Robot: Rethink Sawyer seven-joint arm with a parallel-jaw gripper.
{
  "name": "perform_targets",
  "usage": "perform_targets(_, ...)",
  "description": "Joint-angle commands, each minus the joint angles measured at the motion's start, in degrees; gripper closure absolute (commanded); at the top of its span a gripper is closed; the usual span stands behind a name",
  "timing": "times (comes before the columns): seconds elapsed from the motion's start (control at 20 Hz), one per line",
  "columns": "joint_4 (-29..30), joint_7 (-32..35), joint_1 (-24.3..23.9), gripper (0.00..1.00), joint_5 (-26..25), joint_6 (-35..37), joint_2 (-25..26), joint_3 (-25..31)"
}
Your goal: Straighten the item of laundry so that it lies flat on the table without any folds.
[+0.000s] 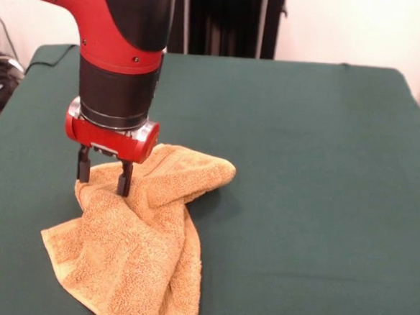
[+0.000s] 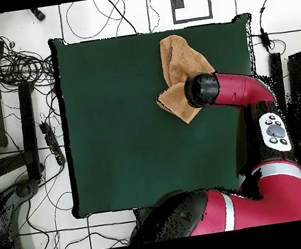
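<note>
Towel: an orange-tan terry towel [image 1: 135, 246] lies crumpled on the table, not flat. In the front view it is bunched into a raised ridge at its middle, with one rounded lobe stretching away from the gripper and a wider flap spreading toward the table's near edge, where it runs out of the picture. Long folds run along its length.

Towel position: in the overhead view the towel [image 2: 176, 67] sits close to one long edge of the tabletop, nearer the middle of that edge than either corner. Part of it is hidden beneath the arm.

Gripper: a red-collared gripper [image 1: 104, 179] with two short black fingers [image 1: 125, 178] points straight down at the towel's raised ridge. The fingers stand apart with a gap between them. Their tips are level with the cloth and appear to touch it; I cannot tell whether any fabric is pinched between them.

Arm: a red and black arm [image 2: 235, 90] reaches over the table's edge, its black wrist directly above the towel.

Table: a large surface covered in dark green cloth [image 1: 316, 179], much larger than the towel, otherwise bare.

Surroundings: cables [image 2: 14, 66] lie tangled on the white floor beside the table in the overhead view.
</note>
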Motion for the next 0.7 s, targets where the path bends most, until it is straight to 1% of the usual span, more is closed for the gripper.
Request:
perform_targets(0.05, 1.16, 4.77, 1.77, 0.00, 2.60, -1.62, 1.39, 7.89)
perform_targets(0.35, 1.61, 4.88, 1.61, 0.00, 2.62, -2.70, 1.51, 8.14)
perform_targets(0.55, 4.24, 5.74, 1.79, 0.00, 2.79, -2.36, -0.27, 7.37)
perform_targets(0.7, 5.31, 5.68, 1.23, 0.00, 2.63, -3.57, -0.08, 7.73)
